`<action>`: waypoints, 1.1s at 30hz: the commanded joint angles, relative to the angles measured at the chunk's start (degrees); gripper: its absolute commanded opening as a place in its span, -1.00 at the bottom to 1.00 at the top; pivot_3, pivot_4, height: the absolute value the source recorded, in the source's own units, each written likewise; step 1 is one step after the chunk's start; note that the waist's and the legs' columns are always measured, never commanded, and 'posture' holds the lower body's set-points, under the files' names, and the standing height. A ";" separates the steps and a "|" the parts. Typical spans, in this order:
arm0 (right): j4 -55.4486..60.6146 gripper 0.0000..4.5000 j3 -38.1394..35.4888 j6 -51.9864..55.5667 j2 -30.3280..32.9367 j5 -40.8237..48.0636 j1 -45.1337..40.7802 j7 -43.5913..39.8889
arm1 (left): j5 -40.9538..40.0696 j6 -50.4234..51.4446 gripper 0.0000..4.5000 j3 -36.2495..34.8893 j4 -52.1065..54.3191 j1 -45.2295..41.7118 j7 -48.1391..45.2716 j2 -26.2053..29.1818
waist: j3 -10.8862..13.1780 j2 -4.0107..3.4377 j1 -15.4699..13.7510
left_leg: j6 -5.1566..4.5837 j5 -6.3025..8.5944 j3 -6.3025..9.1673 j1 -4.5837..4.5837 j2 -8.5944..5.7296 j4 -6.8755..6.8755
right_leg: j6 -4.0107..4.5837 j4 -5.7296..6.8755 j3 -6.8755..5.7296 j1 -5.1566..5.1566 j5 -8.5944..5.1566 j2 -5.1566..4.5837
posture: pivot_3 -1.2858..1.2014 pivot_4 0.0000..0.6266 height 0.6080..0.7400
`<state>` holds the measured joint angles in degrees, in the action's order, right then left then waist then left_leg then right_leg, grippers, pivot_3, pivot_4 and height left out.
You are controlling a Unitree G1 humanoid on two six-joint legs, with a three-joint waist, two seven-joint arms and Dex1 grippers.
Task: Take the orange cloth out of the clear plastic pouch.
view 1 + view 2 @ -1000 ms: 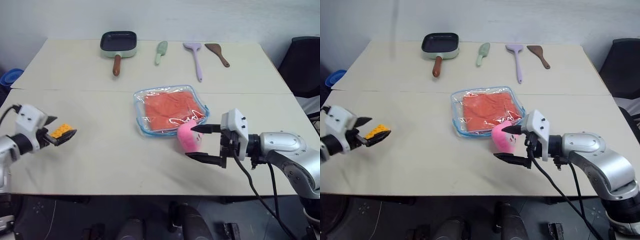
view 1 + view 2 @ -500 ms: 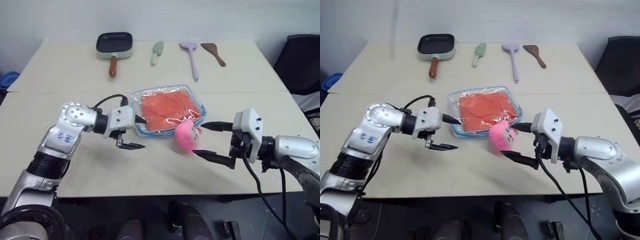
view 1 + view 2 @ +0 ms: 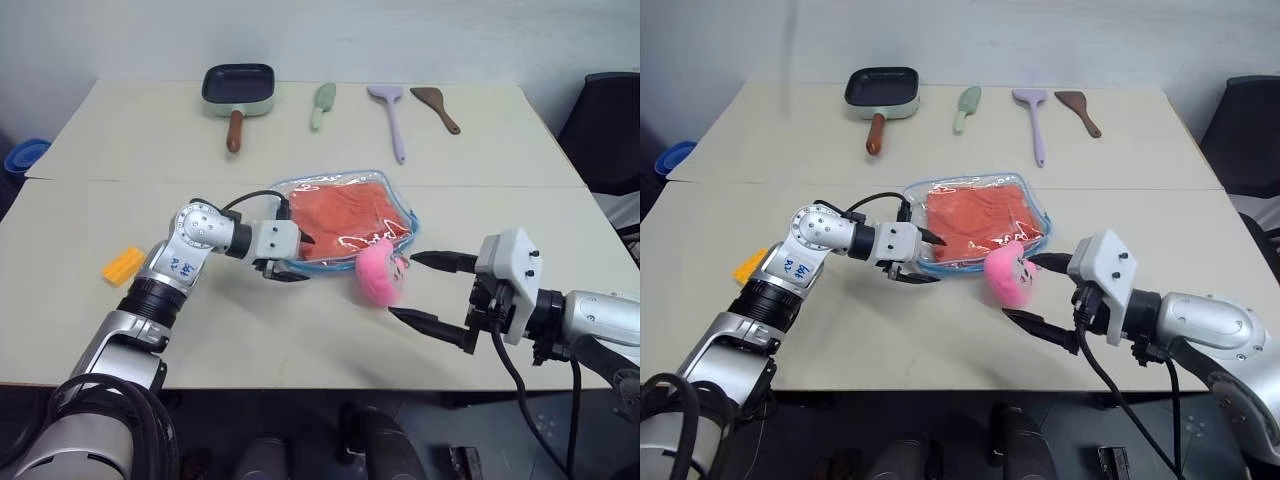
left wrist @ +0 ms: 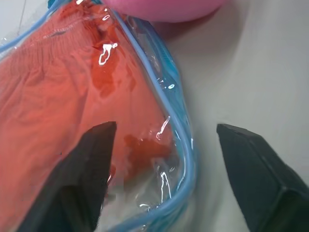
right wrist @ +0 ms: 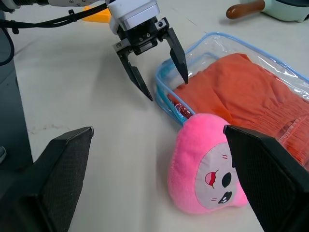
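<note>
Pale beige table (image 3: 300,330) made of two slabs butted together, against a light wall; landmark for all places below is the clear plastic pouch (image 3: 345,232), which lies flat near the table's middle. Nearest the robot, the right claw (image 3: 430,290) hangs well above the table on the near right side of the pouch, its two black fingers spread wide and level, nothing between them. A pink plush toy (image 3: 380,274) sits at the pouch's near right corner, touching the blue trim, between the pouch and the right claw. The left claw (image 3: 300,260) is at the pouch's near left corner, partly open, one finger above the plastic and the other outside the blue trim on the table side, so the corner lies between them; not closed on it, nothing gripped. The orange cloth (image 3: 345,220) is inside the pouch, flat, filling most of it. A small yellow-orange brick (image 3: 123,266) lies well left of the pouch. Beyond the pouch, in a row along the far side: a square pan (image 3: 237,88) with brown handle, a green spatula (image 3: 322,104), a lilac spatula (image 3: 389,112), a brown spatula (image 3: 436,106).
</note>
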<state>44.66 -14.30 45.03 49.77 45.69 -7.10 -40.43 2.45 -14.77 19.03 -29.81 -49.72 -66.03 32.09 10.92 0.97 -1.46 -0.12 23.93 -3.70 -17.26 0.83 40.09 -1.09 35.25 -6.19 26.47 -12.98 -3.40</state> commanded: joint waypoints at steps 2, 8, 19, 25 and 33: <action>1.24 1.00 -2.29 -0.57 1.36 0.68 0.44 0.12 | -0.71 -2.51 -0.23 -1.70 -0.46 0.15 -0.90 0.38 | 0.00 0.00 -0.01 | -0.01 0.00 0.01 -0.01 0.00 0.00 | 0.00 -0.02 -0.01 0.00 0.00 0.00 | 0.03 -0.52 1.00; 0.34 1.00 -1.53 -0.80 1.96 0.73 -0.10 -0.50 | -0.39 -6.12 -0.99 -1.75 -1.11 1.36 -3.22 1.98 | 0.00 0.00 0.06 | -0.02 0.01 0.02 0.00 0.01 -0.01 | 0.00 -0.03 -0.02 0.00 0.00 0.01 | 0.03 -0.52 1.00; -1.20 1.00 -2.30 -1.02 4.57 1.92 1.70 -6.42 | 3.06 -28.82 -0.99 -2.41 -16.46 -2.22 -8.85 13.02 | 0.00 0.00 0.07 | -0.08 0.04 0.01 0.01 0.03 -0.02 | 0.00 -0.21 -0.03 0.01 0.00 0.01 | 0.03 -0.52 1.00; -1.33 1.00 -3.33 -0.53 6.30 3.58 4.08 -9.85 | 4.33 -39.70 -0.99 -2.21 -26.91 -7.65 -9.03 12.38 | 0.00 0.02 0.01 | -0.21 0.10 -0.01 -0.04 0.00 0.00 | -0.06 -0.12 -0.07 -0.01 0.04 0.00 | 0.03 -0.52 1.00; -1.61 1.00 -4.38 -0.47 6.88 3.86 4.69 -10.39 | -1.19 -46.47 -0.99 -2.81 -28.08 -7.53 -15.01 9.70 | 0.00 0.02 0.02 | -0.36 0.17 -0.05 -0.13 -0.02 0.05 | -0.18 -0.24 -0.10 -0.01 0.11 -0.02 | 0.03 -0.52 1.00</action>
<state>42.39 -16.37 44.97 55.65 48.50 -2.49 -50.53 4.03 -59.92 16.82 -59.26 -57.69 -79.10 41.72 10.92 1.00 -1.44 -0.48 24.10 -3.75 -17.39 0.81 40.16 -1.28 35.01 -6.29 26.46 -12.87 -3.42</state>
